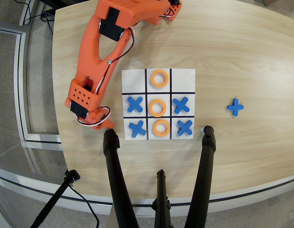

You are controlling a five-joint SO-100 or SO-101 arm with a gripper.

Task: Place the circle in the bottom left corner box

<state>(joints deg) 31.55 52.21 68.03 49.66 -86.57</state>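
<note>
While my orange arm (97,57) reaches down the left side of the overhead view, my claw (105,124) hangs low over the bare wood of the desk (241,52), just left of the white board (158,104) and level with its lowest row; its tip is a small orange point near the top of a black tripod leg (112,156), and I cannot tell whether the jaws are apart or together, nor whether anything sits between them, since the wrist block and its wires cover them from above. Three orange rings lie on the board, all in its middle column: one ring in the top cell (159,78), one in the centre (157,108), and one in the lowest middle cell (161,128). I see no further ring anywhere on the desk. Four blue X pieces sit on the board too, one in the middle-left cell (134,104), one in the middle-right cell (182,105), one in the lower right cell (184,127), and one filling the bottom left corner box (137,128) as this view shows it. The top left cell (133,80) and the top right cell (183,79) are plain white. A fifth blue piece (235,107) lies alone on the wood well to the right of the board. A second tripod leg (206,156) rises from the lower edge to stand just right of the board's lower right corner.
</note>
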